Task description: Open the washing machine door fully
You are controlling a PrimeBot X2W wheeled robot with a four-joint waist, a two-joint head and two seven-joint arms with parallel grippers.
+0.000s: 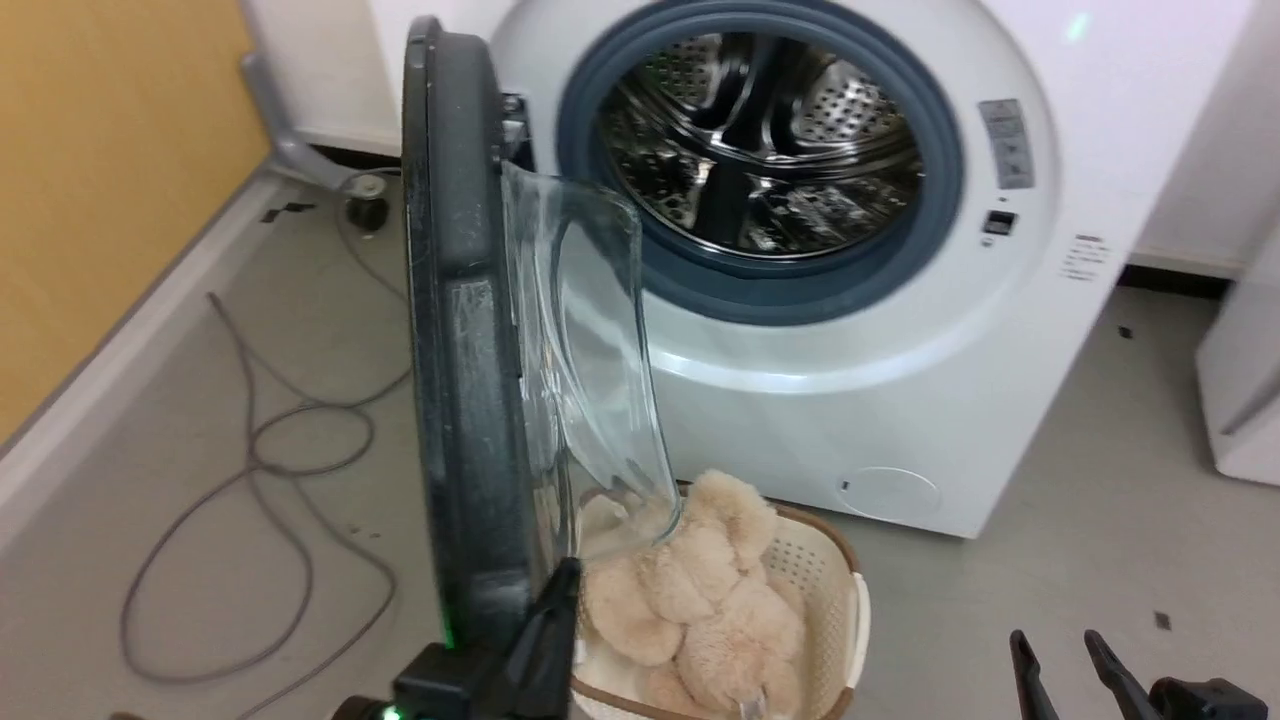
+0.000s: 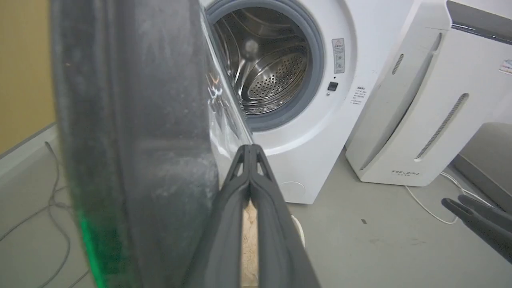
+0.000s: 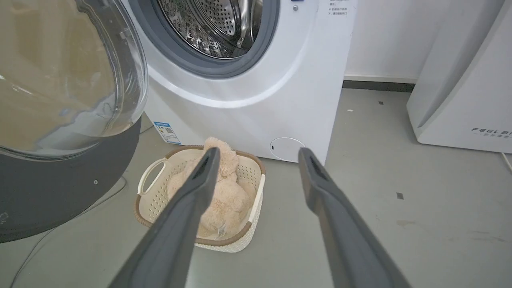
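White front-loading washing machine (image 1: 850,380) here, just the one, with its steel perforated drum showing wide open inside the grey rubber ring. Its single round black door with the bulging clear glass bowl (image 1: 460,350) is swung out on the left-side hinge, roughly square to the front, so the head camera sees it edge-on. Two grippers in play. The left gripper (image 2: 250,151) sits low, right against the inner, glass side of the door, both dark fingers pressed tip to tip with nothing pinched between them. The right gripper (image 3: 258,151) hangs well apart from the door, its two fingers spread wide and empty. On the floor just in front of the washer there's one cream perforated plastic basket with a brown rim (image 3: 256,200), and one fluffy beige plush toy (image 3: 234,200) in it. One grey cable (image 1: 250,420) loops across the floor left of the door, and one white FEELBIRD appliance (image 2: 420,100) stands right of the washer.
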